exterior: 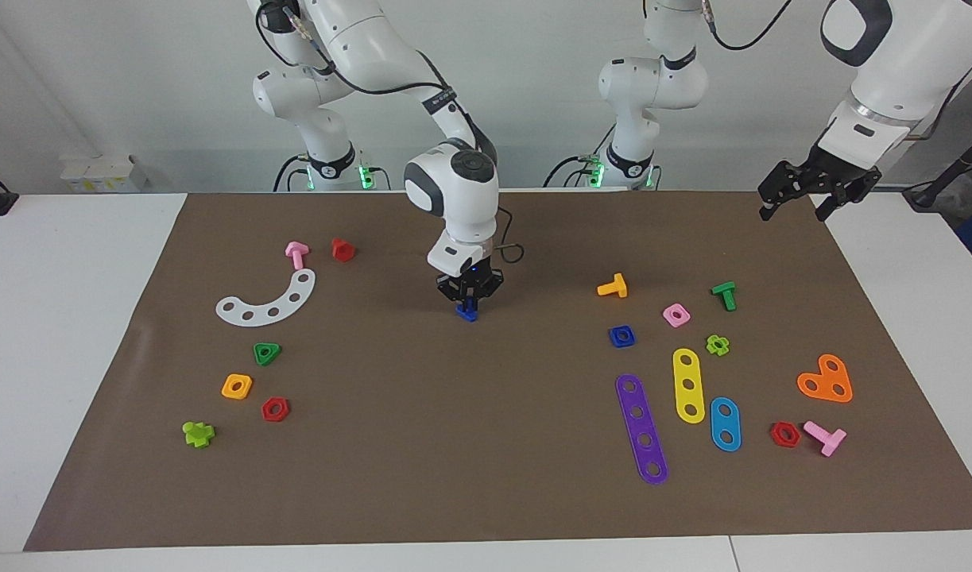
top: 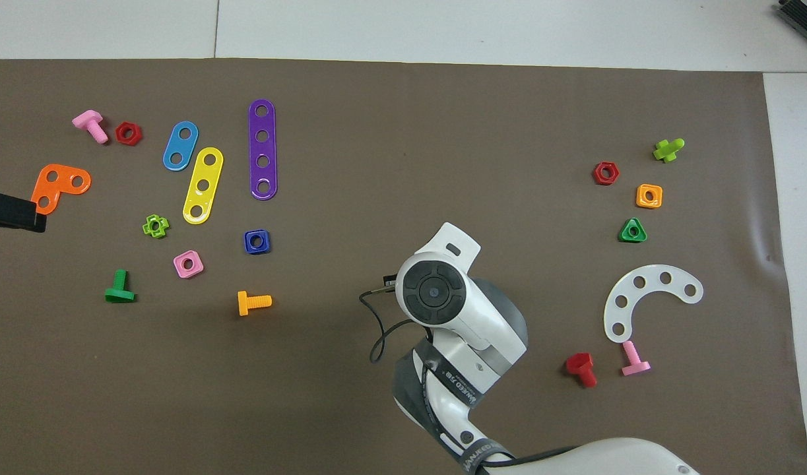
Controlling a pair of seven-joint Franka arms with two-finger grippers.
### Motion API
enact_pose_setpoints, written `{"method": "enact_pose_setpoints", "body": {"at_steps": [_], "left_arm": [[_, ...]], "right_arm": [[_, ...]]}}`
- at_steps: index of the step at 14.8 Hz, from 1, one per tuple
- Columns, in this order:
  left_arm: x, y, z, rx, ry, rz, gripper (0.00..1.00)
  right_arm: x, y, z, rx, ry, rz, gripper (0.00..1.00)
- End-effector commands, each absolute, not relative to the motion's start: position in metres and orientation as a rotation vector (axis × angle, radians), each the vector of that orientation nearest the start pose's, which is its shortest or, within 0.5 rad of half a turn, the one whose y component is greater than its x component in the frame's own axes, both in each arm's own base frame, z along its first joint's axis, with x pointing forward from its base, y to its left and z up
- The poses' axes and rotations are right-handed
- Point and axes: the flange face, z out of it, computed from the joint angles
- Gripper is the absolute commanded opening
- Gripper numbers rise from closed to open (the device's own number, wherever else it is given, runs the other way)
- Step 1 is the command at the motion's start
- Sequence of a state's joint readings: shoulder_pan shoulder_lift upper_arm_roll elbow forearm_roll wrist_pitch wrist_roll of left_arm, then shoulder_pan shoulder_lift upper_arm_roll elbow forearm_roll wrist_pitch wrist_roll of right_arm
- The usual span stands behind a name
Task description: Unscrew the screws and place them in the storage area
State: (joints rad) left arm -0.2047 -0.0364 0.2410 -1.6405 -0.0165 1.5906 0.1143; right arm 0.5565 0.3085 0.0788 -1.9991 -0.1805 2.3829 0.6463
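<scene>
The dark-blue screw (exterior: 467, 314) is at the middle of the brown mat (exterior: 486, 445), between the fingertips of my right gripper (exterior: 469, 304). That gripper points straight down and is shut on the screw, which is at or just above the mat. In the overhead view the right arm's wrist (top: 436, 290) hides both the gripper and the screw. My left gripper (exterior: 795, 208) hangs open and empty in the air over the mat's edge at the left arm's end; only its tip (top: 10, 211) shows in the overhead view. The left arm waits.
Toward the left arm's end lie a dark-blue square nut (exterior: 621, 336), an orange bolt (exterior: 613, 287), purple (exterior: 641, 429), yellow (exterior: 688, 385) and blue (exterior: 725, 423) strips and more nuts and bolts. Toward the right arm's end lie a white curved strip (exterior: 269, 299), nuts and bolts.
</scene>
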Motion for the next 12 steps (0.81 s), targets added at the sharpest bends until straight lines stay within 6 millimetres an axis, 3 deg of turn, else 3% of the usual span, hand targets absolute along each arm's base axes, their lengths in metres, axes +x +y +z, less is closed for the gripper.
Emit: {"method": "enact_pose_setpoints", "body": {"at_steps": [1, 3, 6, 8, 12], "left_arm": [[0.534, 0.011, 0.613, -3.154, 0.171, 0.021, 1.0], [0.533, 0.011, 0.612, -3.153, 0.175, 0.026, 1.0], [0.532, 0.011, 0.612, -3.15, 0.176, 0.033, 1.0], [0.533, 0.011, 0.611, -3.15, 0.176, 0.024, 1.0], [0.537, -0.001, 0.614, -3.145, 0.194, -0.02, 1.0]], "right_arm": [[0.489, 0.351, 0.327, -3.166, -0.062, -0.24, 0.0], [0.486, 0.334, 0.336, -3.163, 0.071, -0.248, 0.0], [0.497, 0.286, 0.346, -3.178, 0.186, -0.239, 0.0], [0.498, 0.25, 0.355, -3.185, 0.256, -0.237, 0.0], [0.531, 0.165, 0.351, -3.204, 0.262, -0.227, 0.0]]}}
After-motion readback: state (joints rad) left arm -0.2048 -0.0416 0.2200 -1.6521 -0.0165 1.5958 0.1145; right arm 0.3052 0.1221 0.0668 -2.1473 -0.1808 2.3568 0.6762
